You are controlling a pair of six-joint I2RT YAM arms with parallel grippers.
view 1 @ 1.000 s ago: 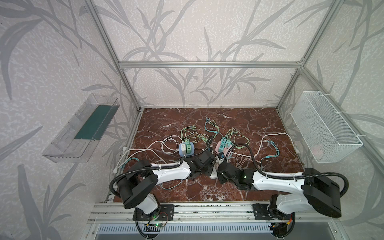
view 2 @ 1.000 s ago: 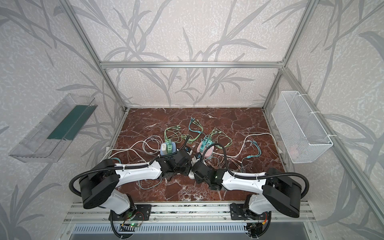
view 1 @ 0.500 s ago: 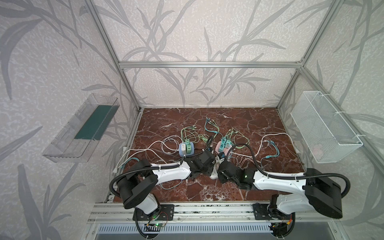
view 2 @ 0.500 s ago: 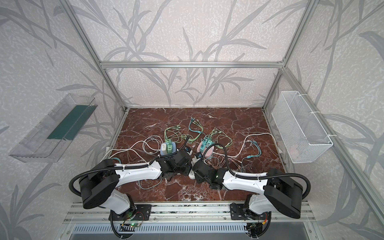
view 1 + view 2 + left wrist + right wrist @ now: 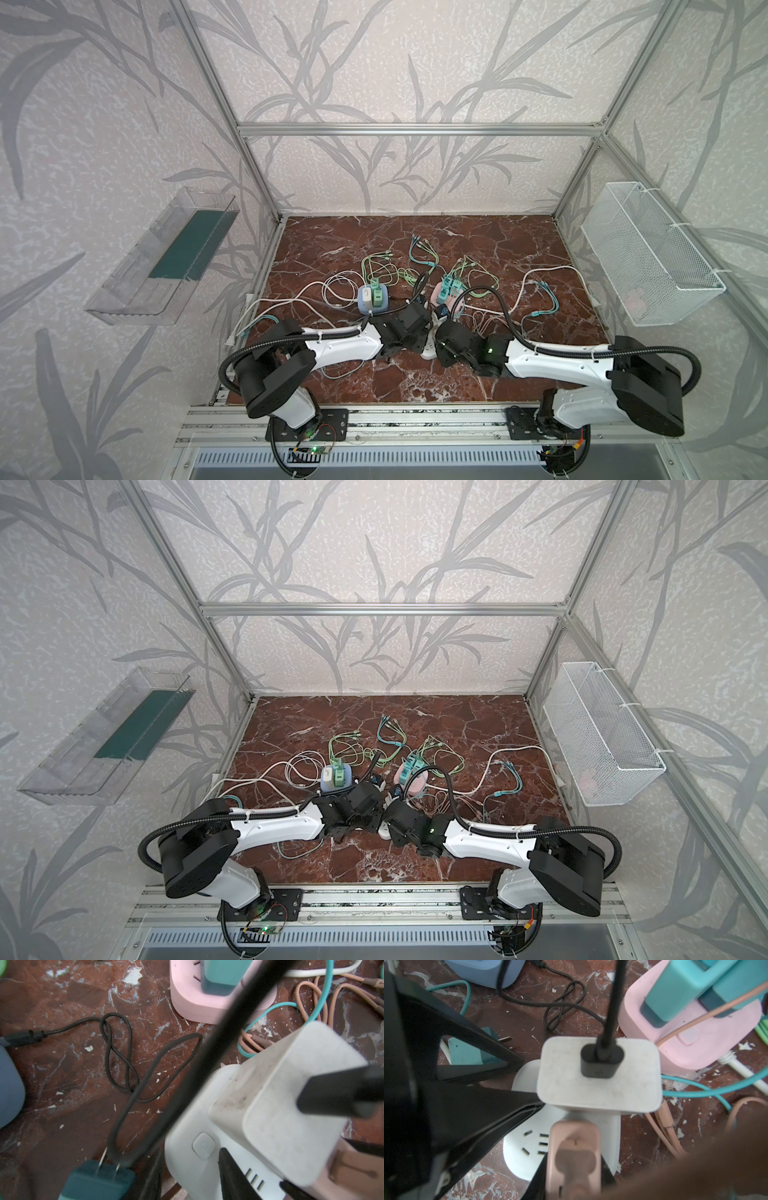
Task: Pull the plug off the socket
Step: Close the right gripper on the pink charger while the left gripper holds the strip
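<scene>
A white socket strip lies on the marble between my two arms, also in a top view. A white charger block with a black cable stands plugged into it. Beside that stands a pink plug, and my right gripper is shut on it. I cannot tell whether its prongs sit in the strip. My left gripper is part open by the strip's rounded end, not closed on anything.
A loose teal plug lies prongs-up by the left gripper. A pink strip with teal chargers and a blue strip with chargers stand just behind, amid tangled cables. A wire basket hangs right, a clear shelf left.
The right wrist has shifted very slightly. Both gripper openings stay as they were, and the strip and plugs have not visibly moved.
</scene>
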